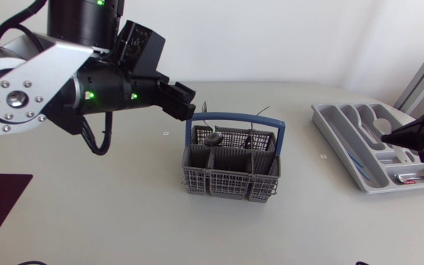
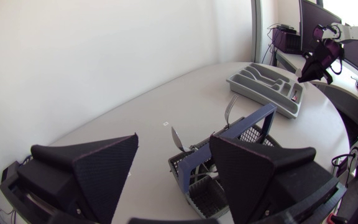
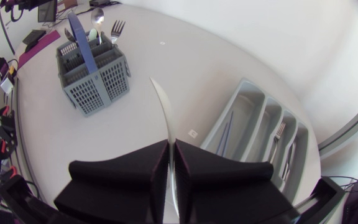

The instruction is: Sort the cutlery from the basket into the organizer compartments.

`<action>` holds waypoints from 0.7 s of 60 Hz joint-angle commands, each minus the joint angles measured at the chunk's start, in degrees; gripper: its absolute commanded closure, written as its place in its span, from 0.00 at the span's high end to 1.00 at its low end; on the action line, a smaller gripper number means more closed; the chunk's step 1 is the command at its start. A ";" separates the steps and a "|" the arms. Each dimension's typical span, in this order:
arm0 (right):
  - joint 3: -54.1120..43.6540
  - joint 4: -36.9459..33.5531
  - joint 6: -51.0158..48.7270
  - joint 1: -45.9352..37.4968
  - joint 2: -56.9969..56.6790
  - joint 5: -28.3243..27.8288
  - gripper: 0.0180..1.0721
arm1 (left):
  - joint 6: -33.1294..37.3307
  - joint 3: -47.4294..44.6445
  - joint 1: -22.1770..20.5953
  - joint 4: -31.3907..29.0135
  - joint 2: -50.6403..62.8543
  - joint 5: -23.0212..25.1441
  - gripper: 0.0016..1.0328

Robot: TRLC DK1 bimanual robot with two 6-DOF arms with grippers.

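Gripping a knife [image 3: 165,115], right tool [image 1: 387,138] hovers over organizer [image 1: 342,140]; left tool [image 2: 174,137] gapes near basket [image 1: 230,180].

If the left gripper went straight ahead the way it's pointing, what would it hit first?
Probably the blue handle of the basket, or cutlery standing beside it; depth is unclear.

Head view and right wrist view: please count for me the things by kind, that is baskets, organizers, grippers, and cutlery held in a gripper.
basket: 1
organizer: 1
grippers: 2 (left gripper, right gripper)
knife, held in the right gripper: 1
Total: 5
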 commanded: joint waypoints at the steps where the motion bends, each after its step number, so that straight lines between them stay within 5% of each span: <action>1: 4.08 -1.81 -8.40 -2.86 5.48 0.57 0.10 | 1.39 -2.21 0.48 -0.70 -0.85 -0.49 0.77; 11: 12.52 -10.86 -21.49 -7.00 16.20 3.38 0.10 | 1.66 -3.70 0.57 -0.70 -1.02 -0.49 0.77; 30: 20.61 -10.51 -34.32 -11.13 28.59 11.82 0.10 | 1.66 -4.67 0.39 -0.70 -1.11 -0.49 0.77; 42: 20.96 -4.35 -39.77 -11.92 32.90 17.10 0.10 | 1.57 -4.67 0.22 -0.70 -1.28 -0.84 0.77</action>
